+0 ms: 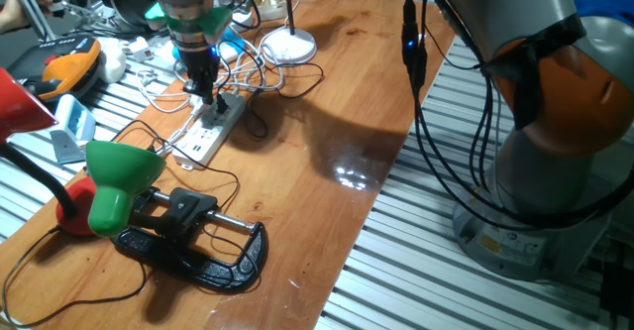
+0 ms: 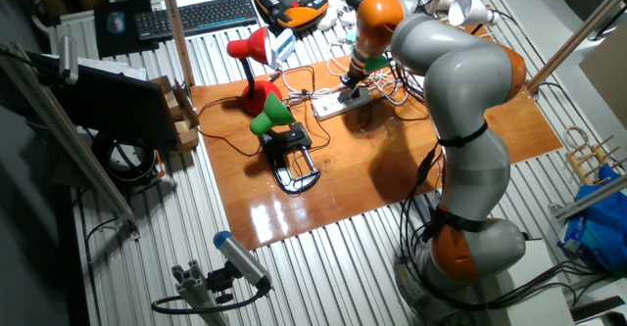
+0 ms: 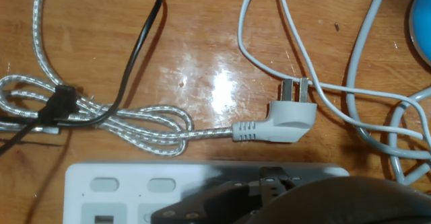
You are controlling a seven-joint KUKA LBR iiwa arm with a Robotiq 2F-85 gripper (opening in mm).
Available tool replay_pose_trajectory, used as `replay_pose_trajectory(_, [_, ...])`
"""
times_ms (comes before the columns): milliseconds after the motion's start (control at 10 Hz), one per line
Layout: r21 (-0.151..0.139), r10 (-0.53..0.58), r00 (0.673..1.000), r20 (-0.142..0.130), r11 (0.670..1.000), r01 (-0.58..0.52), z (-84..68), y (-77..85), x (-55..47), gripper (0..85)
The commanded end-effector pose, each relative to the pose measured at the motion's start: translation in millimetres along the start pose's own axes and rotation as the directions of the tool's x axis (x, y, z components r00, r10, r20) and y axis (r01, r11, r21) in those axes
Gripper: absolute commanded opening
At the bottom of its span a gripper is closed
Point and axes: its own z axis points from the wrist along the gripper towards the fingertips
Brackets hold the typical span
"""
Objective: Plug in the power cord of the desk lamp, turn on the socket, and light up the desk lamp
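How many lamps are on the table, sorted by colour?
Red-shaded lamp: 1
Green-shaded clamp lamp: 1
White-based desk lamp: 1
Total: 3

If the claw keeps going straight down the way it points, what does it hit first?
Most likely the socket: the claw points down directly over its far end. How much gap remains is unclear.
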Motion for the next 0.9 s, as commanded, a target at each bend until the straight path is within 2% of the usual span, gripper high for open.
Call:
replay_pose_trajectory(0, [-0.004, -0.001, 1.000, 0.001, 1.000, 0.001, 2.1, 0.1, 0.5, 0.0])
replay_pose_trajectory(300, [-0.004, -0.005, 1.000, 0.003, 1.000, 0.005, 9.3, -0.4, 1.7, 0.0])
replay_pose_trajectory(800, [0.000, -0.003, 1.000, -0.001, 1.000, 0.003, 9.8, -1.3, 2.4, 0.0])
